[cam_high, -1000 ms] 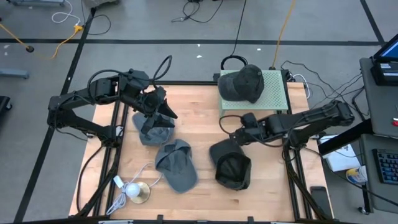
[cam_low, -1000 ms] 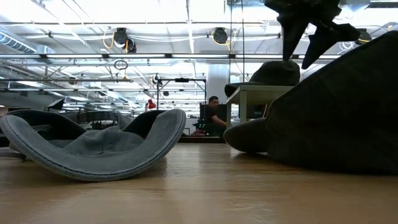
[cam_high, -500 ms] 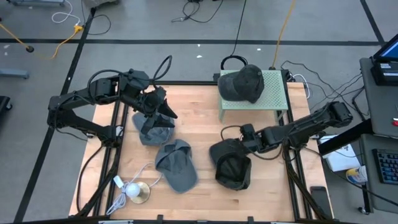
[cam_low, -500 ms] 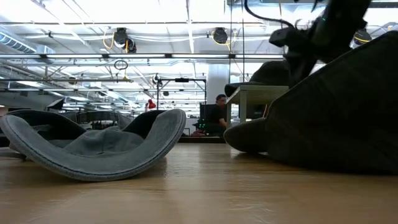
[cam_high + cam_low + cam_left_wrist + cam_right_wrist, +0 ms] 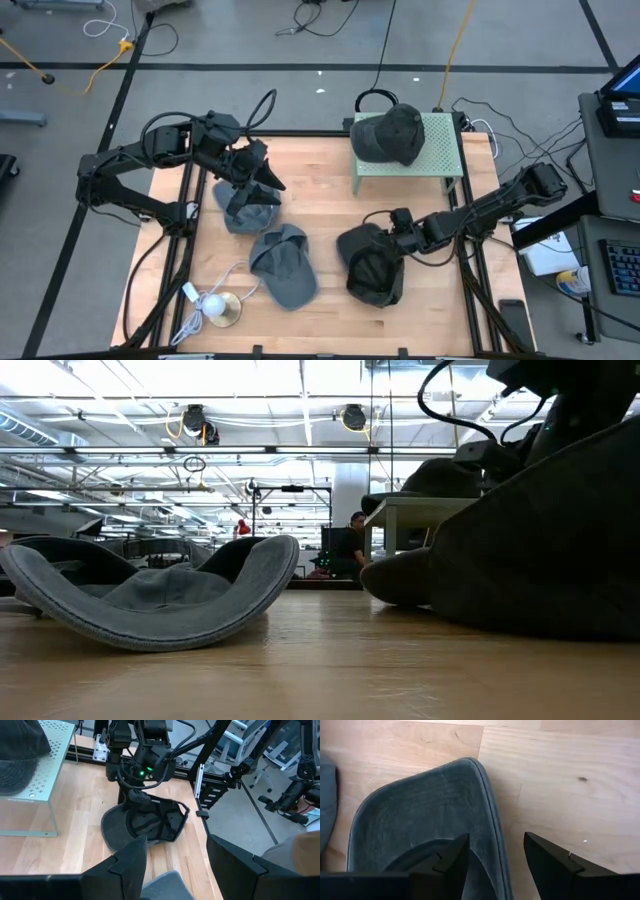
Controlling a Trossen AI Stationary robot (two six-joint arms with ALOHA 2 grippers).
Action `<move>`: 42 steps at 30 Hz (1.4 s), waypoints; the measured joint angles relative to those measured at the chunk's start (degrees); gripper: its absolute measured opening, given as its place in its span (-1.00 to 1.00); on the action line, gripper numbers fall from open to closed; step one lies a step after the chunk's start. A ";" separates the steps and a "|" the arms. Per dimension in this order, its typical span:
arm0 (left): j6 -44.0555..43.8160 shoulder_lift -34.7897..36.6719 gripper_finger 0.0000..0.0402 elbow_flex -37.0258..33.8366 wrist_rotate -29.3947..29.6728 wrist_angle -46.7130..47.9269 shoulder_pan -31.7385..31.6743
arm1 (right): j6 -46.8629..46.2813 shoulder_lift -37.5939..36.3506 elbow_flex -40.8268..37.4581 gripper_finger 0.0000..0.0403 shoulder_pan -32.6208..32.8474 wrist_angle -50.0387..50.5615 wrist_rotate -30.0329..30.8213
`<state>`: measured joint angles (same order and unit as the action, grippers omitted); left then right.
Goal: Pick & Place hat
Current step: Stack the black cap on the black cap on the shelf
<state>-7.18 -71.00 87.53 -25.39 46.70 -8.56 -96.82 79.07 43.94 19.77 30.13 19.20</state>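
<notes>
A dark hat [image 5: 370,265] lies upside down on the wooden table [image 5: 320,180], its brim [image 5: 425,805] toward the far side. My right gripper [image 5: 496,836] is low over it and open. One finger is over the brim and the other over bare wood, with the brim's edge [image 5: 492,832] between them. My left gripper [image 5: 176,840] hangs open and holds nothing, high above a grey hat [image 5: 245,208] at the left. A blue-grey hat [image 5: 283,262] lies near the middle. Another dark hat [image 5: 390,133] sits on the green stand [image 5: 440,150]. My right gripper slants down from the table's right side, its fingers [image 5: 452,860] standing across the edge of the dark hat's brim. I cannot tell whether they touch the brim. The hat lies on the table.
A white cable with a gold disc [image 5: 218,310] lies at the near left corner. Black frame rails [image 5: 470,270] run along both sides of the table. In the low view, the blue-grey hat [image 5: 150,595] is at the left and the dark hat [image 5: 540,550] fills the right.
My right gripper has come down toward the table's near edge, from above the bare wood to the dark hat's brim, and its wrist has rolled. The hats have stayed where they were.
</notes>
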 joint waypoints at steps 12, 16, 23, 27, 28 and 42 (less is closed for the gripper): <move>0.68 0.00 0.05 0.00 0.11 0.00 0.00 | 2.37 0.00 -0.02 -0.34 -0.02 -0.10 -3.01; 0.70 0.00 0.05 0.00 0.11 -0.01 0.00 | 5.81 0.00 -0.02 -0.58 0.06 -0.20 -7.38; -0.64 0.00 0.05 0.00 1.49 -0.02 0.00 | 10.79 -0.97 -0.02 -0.94 1.31 -2.99 -7.38; -0.93 0.00 0.05 0.00 1.51 -0.02 0.00 | 11.99 -3.45 -0.04 -0.96 1.33 -5.14 -7.52; -1.12 0.00 0.05 0.00 1.50 -0.02 0.02 | 12.79 -4.49 -0.04 -0.96 1.33 -5.85 -7.55; -14.90 0.00 0.05 0.00 1.53 -0.20 0.02 | 30.77 -25.98 0.37 -0.96 1.32 -9.97 0.73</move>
<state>-22.08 -71.00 87.53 -23.86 46.50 -8.54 -66.05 53.09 44.31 21.09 20.16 19.93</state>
